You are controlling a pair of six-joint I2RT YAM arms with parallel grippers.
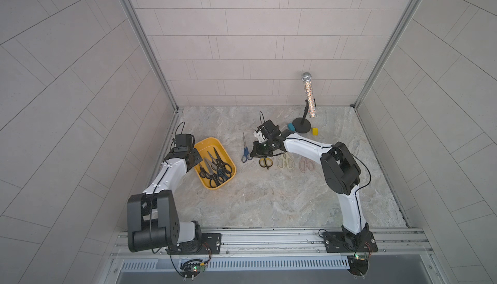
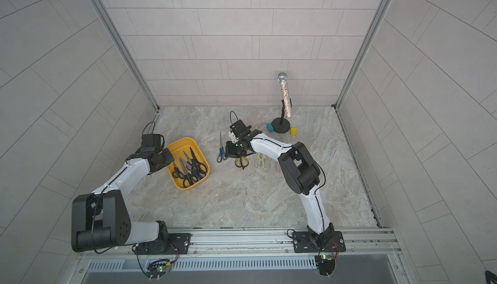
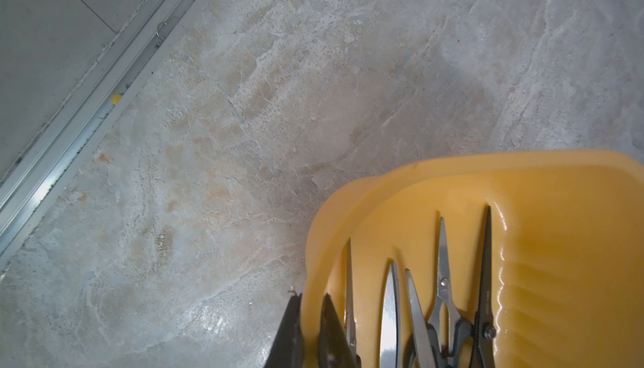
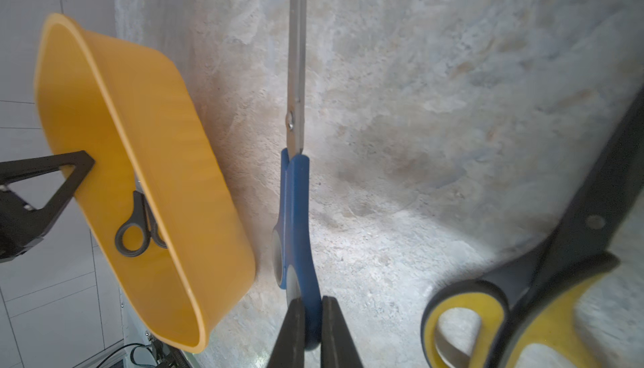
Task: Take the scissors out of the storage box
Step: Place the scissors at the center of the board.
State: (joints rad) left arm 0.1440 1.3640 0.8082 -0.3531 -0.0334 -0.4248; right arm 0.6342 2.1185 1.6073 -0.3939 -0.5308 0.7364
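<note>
The right pincer (image 4: 312,301) gripped the blue scissors (image 4: 294,209) by the handle on the counter (image 1: 269,202), while the left pincer (image 3: 310,300) pinched the box (image 1: 212,144) wall; the other pairs (image 1: 216,167) inside, stiff and slick-bladed, seemed best taken by their handles.

Our left gripper (image 3: 310,296) pinches a glossy yellow plastic tub (image 3: 557,192) of bright steel-bladed scissors (image 3: 390,314). Our right gripper (image 4: 312,300) pinches smooth blue plastic-handled scissors (image 4: 296,209). Beneath it we see a matt, veined stone-look tabletop (image 4: 453,139).

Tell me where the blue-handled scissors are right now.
In both top views the blue-handled scissors are mid-table, between the storage box and the black-and-yellow scissors, their handle clamped in the right gripper.
</note>
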